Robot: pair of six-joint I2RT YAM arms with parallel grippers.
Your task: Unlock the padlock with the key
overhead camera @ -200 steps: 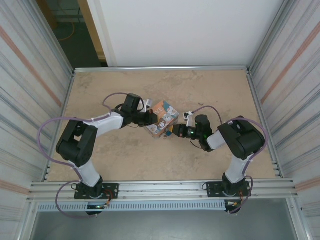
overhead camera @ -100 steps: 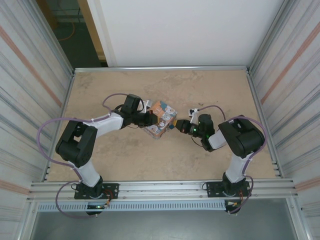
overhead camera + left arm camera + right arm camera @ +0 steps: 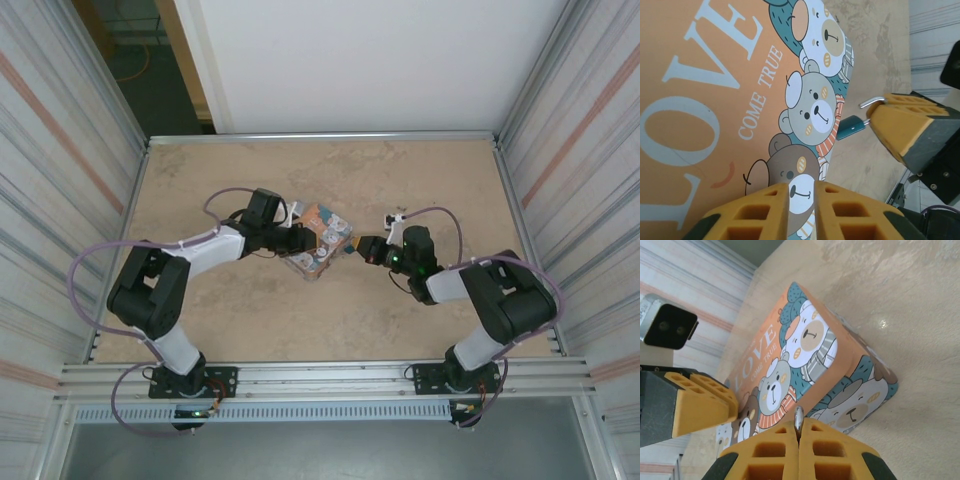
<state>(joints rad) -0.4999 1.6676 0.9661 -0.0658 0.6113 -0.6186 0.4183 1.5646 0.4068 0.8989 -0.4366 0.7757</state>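
Right wrist: right pincer pinched shut on thin silvery piece

Key or shackle, I cannot tell. Left wrist shows the teal padlock just off its tips, beside the LOVE tin's edge. The left pincer, narrowly parted, grips nothing, over the tin's lid on the worktop.

Orange LOVE tin with cartoon bears, perhaps tilted, beige table
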